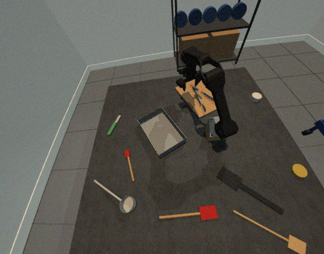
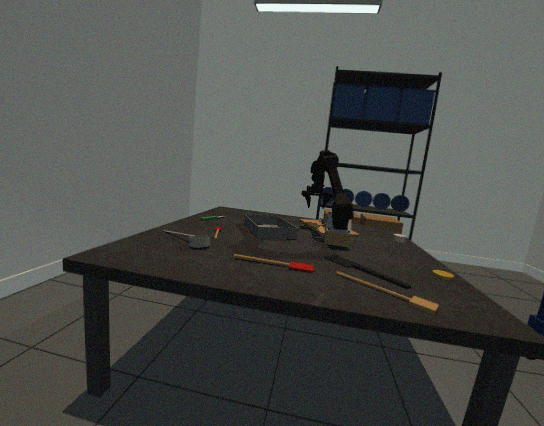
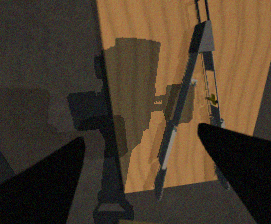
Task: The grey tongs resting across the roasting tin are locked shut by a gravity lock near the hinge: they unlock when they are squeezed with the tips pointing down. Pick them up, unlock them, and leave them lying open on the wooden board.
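Tongs (image 1: 198,96) (image 3: 186,95), grey: lying spread on the wooden board (image 1: 203,112) (image 3: 136,182), below the pincer (image 1: 180,77) (image 2: 306,193) (image 3: 142,135); unlocking and placing apparently done, perhaps only withdrawal left; pincer: wide, nothing held; roasting tin (image 1: 171,121) (image 2: 270,232), bench-side of pincer towards the ladle (image 1: 127,204) (image 2: 199,242): no tongs across it.

A workshop-like room — tiled floor, dark table (image 1: 177,191) (image 2: 288,295), metal shelf rack (image 1: 213,27) (image 2: 375,125), ceiling light (image 2: 318,8).

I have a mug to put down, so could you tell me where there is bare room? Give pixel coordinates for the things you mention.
Between the roasting tin (image 1: 172,149) (image 2: 271,232) and the red-headed spatula (image 1: 208,212) (image 2: 301,266) there is space. The wooden board (image 1: 203,112) (image 3: 236,100) is crowded, with open tongs (image 1: 200,99) (image 3: 185,102) across it.
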`<state>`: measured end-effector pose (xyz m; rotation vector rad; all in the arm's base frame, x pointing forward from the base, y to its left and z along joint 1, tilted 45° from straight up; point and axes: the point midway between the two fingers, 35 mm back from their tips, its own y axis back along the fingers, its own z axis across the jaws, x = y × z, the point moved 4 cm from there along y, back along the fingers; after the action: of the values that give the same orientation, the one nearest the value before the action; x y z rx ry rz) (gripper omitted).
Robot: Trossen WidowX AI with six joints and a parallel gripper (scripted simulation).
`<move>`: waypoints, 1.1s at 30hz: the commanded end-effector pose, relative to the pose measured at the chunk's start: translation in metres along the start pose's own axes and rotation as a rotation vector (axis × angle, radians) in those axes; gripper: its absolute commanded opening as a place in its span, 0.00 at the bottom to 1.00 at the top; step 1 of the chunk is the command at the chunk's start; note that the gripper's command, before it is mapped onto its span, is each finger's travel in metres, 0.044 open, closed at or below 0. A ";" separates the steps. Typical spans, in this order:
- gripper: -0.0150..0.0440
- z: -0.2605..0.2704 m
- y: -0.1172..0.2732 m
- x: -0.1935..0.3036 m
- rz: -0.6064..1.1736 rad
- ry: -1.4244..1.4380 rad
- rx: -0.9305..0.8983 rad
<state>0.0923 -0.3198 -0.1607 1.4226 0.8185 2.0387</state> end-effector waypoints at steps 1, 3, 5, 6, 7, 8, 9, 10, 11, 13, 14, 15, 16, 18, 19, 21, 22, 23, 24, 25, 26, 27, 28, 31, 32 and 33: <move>1.00 0.052 0.035 0.006 -0.010 0.003 -0.007; 1.00 0.061 0.040 0.008 -0.008 0.003 -0.008; 1.00 0.061 0.040 0.008 -0.008 0.003 -0.008; 1.00 0.061 0.040 0.008 -0.008 0.003 -0.008; 1.00 0.061 0.042 0.008 -0.008 0.003 -0.008; 1.00 0.061 0.045 0.008 -0.009 0.005 -0.007; 1.00 0.060 0.050 0.008 -0.010 0.007 -0.005; 1.00 0.060 0.055 0.008 -0.011 0.009 -0.003; 1.00 0.059 0.062 0.008 -0.011 0.012 -0.001; 1.00 0.058 0.078 0.010 -0.014 0.019 0.004; 1.00 0.057 0.083 0.010 -0.014 0.021 0.006; 1.00 0.057 0.085 0.011 -0.015 0.022 0.007; 1.00 0.057 0.085 0.011 -0.015 0.022 0.007; 1.00 0.057 0.085 0.011 -0.015 0.022 0.007; 1.00 0.057 0.085 0.011 -0.015 0.022 0.007; 1.00 0.057 0.085 0.011 -0.015 0.022 0.007; 1.00 0.057 0.085 0.011 -0.015 0.022 0.007; 1.00 0.057 0.085 0.011 -0.015 0.022 0.007; 1.00 0.057 0.085 0.011 -0.015 0.022 0.007; 1.00 0.057 0.085 0.011 -0.015 0.022 0.007; 1.00 0.057 0.085 0.011 -0.015 0.022 0.007; 1.00 0.057 0.085 0.011 -0.015 0.022 0.007; 1.00 0.057 0.085 0.011 -0.015 0.022 0.007; 1.00 0.057 0.085 0.011 -0.015 0.022 0.007; 1.00 0.057 0.085 0.011 -0.015 0.022 0.007; 1.00 0.057 0.085 0.011 -0.015 0.022 0.007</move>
<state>0.1374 -0.3595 -0.0768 1.3967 0.8353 2.0425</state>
